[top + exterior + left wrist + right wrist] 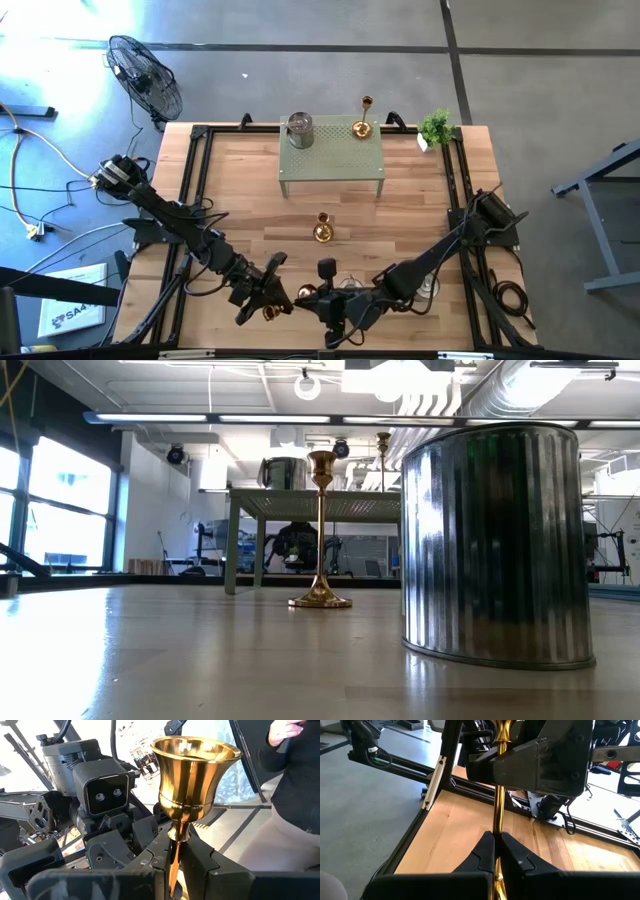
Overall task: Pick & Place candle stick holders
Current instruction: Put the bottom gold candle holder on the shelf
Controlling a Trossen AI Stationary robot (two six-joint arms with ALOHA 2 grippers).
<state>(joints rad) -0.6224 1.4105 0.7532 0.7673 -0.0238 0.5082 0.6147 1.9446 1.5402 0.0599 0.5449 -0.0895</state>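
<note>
Left gripper [175, 865]: fingers pinched tight on thin stem of gold candle stick holder [192, 780], near front table edge in high view [272, 300]. Right gripper [496, 851]: fingers pressed together on same stem, just beside left gripper at front centre [318, 300]. Both arms meeting over wooden table [240, 200].

Held holder: polished brass, flared bell cup, ringed neck, slender stem running between both pairs of fingers; long axis along stem, cup end toward left wrist camera, seemingly lying roughly level above table.

Silver-grey ribbed holder [495, 540]: squat, upright, close to low camera. Second silver-grey holder [300, 129]: upright on green perforated stand [335, 165], rear centre. Gold holder [363, 118]: upright on stand's right rear corner. Gold holder [322, 229]: upright on round base, table centre, in front of stand, stem vertical.
</note>
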